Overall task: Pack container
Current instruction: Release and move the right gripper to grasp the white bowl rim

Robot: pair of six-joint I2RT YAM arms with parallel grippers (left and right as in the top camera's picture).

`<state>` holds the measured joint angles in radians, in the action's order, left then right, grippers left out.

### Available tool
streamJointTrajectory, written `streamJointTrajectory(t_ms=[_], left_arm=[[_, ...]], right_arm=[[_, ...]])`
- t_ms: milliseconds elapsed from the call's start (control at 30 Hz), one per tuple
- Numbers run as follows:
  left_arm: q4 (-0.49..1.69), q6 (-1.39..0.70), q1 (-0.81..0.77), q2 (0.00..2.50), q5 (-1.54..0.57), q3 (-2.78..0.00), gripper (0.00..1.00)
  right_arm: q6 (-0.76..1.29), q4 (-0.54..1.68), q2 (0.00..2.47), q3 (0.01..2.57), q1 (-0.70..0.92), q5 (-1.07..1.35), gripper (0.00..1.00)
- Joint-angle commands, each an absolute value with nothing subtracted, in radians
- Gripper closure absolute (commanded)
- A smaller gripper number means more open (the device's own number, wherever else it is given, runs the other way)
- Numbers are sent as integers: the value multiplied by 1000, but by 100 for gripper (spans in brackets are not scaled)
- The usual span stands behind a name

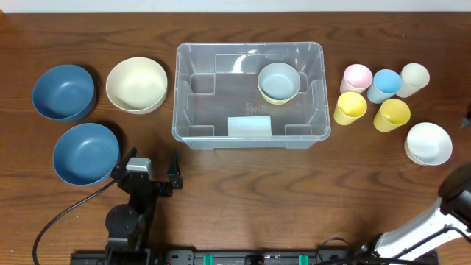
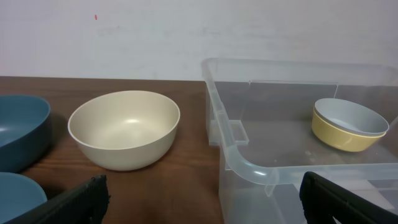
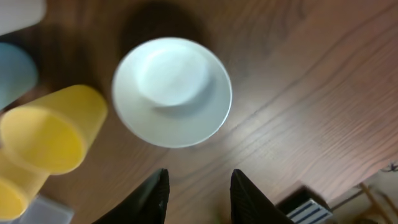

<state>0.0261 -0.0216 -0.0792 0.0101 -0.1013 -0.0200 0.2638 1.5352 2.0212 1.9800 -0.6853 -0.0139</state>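
The clear container (image 1: 249,46) stands mid-table, and in its back right corner a grey-blue bowl is nested in a yellow one (image 1: 279,82). My left gripper (image 1: 151,171) rests wide open and empty in front of the container's near left corner. In the left wrist view its fingertips (image 2: 87,196) frame the container's rim (image 2: 249,167) and a cream bowl (image 2: 124,127). My right gripper (image 3: 199,182) hovers partly open with nothing between its fingers, just short of a white bowl (image 3: 171,90). In the overhead view the left gripper shows at the lower left and the right arm (image 1: 458,193) at the right edge.
Two blue bowls (image 1: 64,91) (image 1: 85,153) and the cream bowl (image 1: 136,84) sit left of the container. To its right stand pink (image 1: 358,76), blue (image 1: 385,83), cream (image 1: 414,77) and two yellow cups (image 1: 350,107) (image 1: 391,114), with the white bowl (image 1: 428,143) nearer.
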Motion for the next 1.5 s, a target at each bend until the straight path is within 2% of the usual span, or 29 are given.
streamJointTrajectory(t_ms=[0,267,667,1100,1200,1300,1467], left_arm=[[62,-8,-74,5,-116,-4,2],[62,-8,-74,5,-116,-4,2],[62,-8,-74,5,-116,-4,2],[62,-8,-74,5,-116,-4,2],[62,-8,-74,5,-116,-4,2],[62,-8,-74,5,-116,-4,2],[62,-8,-74,5,-116,-4,2]], right_arm=[[284,1482,2000,1886,-701,6,66],[303,1330,2000,1693,-710,4,67],[297,1323,2000,1641,-801,-46,66],[179,1082,2000,1528,-750,57,66],[169,1048,2003,1516,-733,57,68],[163,1015,2003,1488,-710,40,75],[170,999,2003,1454,-702,7,77]])
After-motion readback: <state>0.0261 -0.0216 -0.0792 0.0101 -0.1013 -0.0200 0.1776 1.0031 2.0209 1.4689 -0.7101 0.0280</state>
